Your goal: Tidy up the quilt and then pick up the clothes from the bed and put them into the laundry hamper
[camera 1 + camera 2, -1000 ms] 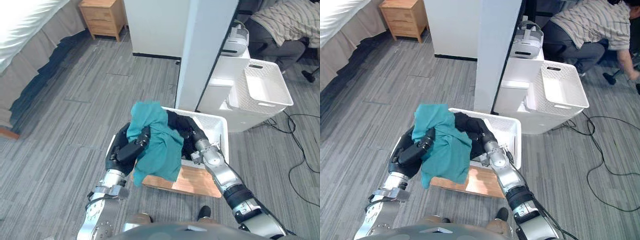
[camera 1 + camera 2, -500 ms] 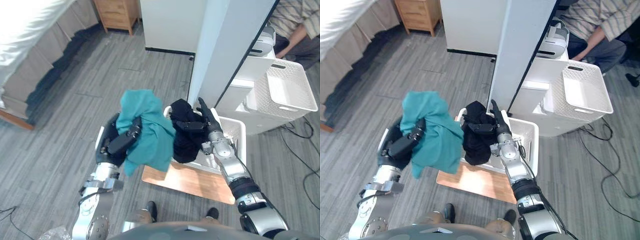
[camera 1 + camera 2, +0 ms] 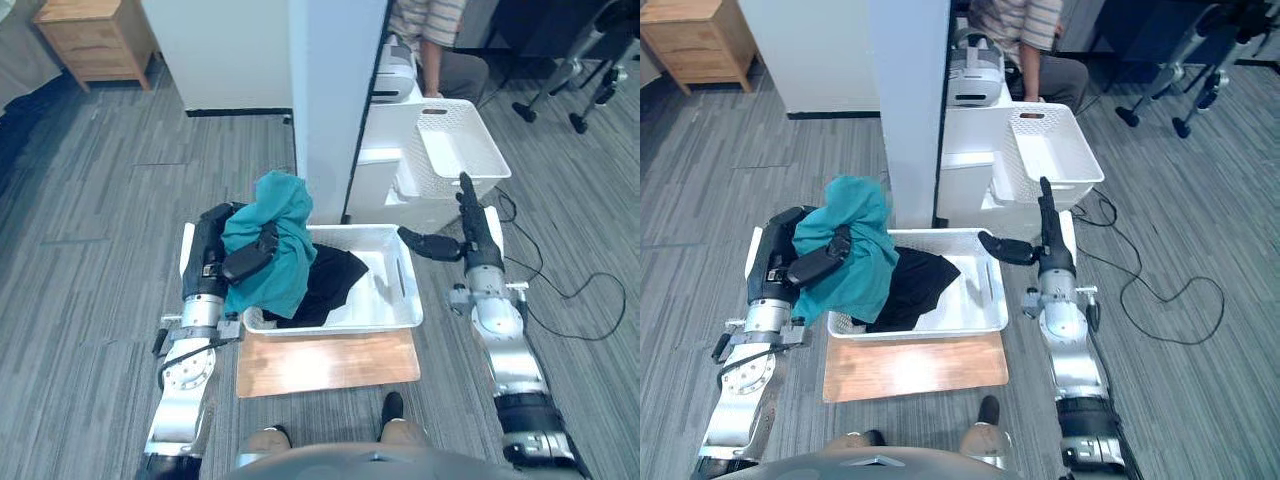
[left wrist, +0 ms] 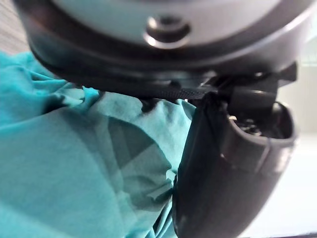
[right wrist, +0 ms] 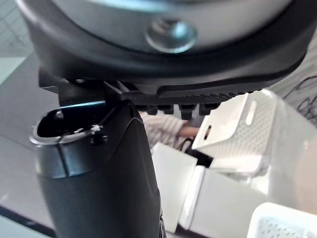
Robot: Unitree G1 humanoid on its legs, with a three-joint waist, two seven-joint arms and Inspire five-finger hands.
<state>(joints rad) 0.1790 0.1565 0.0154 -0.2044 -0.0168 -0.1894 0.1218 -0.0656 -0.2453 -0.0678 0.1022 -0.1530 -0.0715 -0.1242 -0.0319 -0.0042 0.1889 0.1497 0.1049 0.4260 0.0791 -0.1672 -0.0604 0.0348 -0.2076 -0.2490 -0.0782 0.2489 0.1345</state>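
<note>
Release works best further inboard: left robot hand [image 3: 250, 265], curled on the teal garment [image 3: 275, 215], hangs it over the left rim of the hamper [image 3: 350, 325]; black garment [image 3: 328, 280] lies inside; right robot hand [image 3: 472, 245] is spread, empty.

Room light is falling bright and even, seemingly from overhead; the grey floor [image 3: 90, 250] is showing no hot spots. The white hamper [image 3: 350, 322] is reading bright along its walls and laying only a thin, soft shadow on the wooden board [image 3: 330, 362] beneath it. Folds of the teal shirt [image 4: 59, 163] are carrying gentle shading. In the wrist views my left hand [image 4: 223, 163] and my right hand [image 5: 99, 163] are looming dark against pale backgrounds, and the white baskets [image 5: 233, 134] past the right one are glaring, nearly washed out.
</note>
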